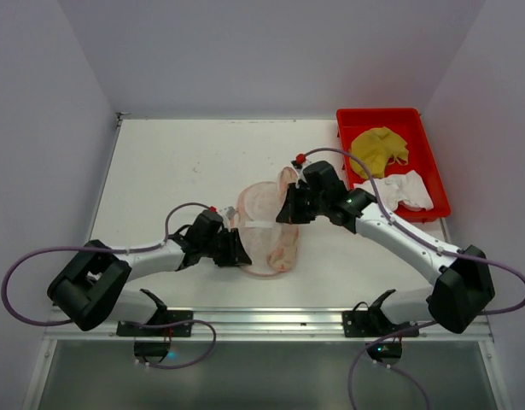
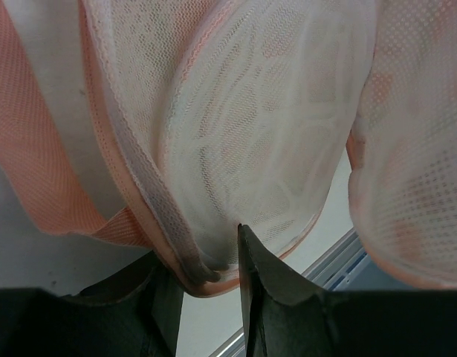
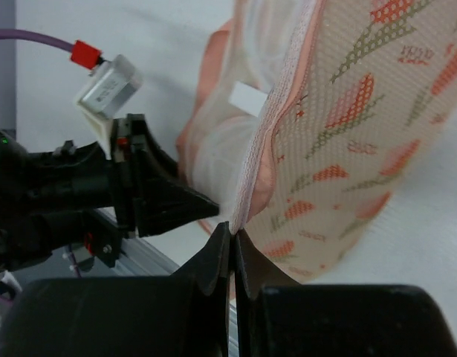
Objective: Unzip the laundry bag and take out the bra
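Note:
The laundry bag (image 1: 283, 248) lies open at mid-table, beige mesh with orange-red and green motifs (image 3: 362, 134) and pink edging. My right gripper (image 1: 288, 212) is shut on the pink zipper edging (image 3: 233, 227) of the bag's right flap and holds it up. My left gripper (image 1: 238, 248) grips the rim of the bag's left half (image 2: 204, 256); the pink rim sits between both fingers. A whitish lacy cup shape (image 2: 250, 141), likely the bra, shows through the white mesh lining. A white strap (image 1: 258, 224) crosses the opening.
A red plastic tray (image 1: 433, 175) stands at the back right with a yellow cloth (image 1: 378, 149) and a white cloth (image 1: 405, 190) in it. White walls close in on three sides. A metal rail (image 1: 262, 318) runs along the near table edge.

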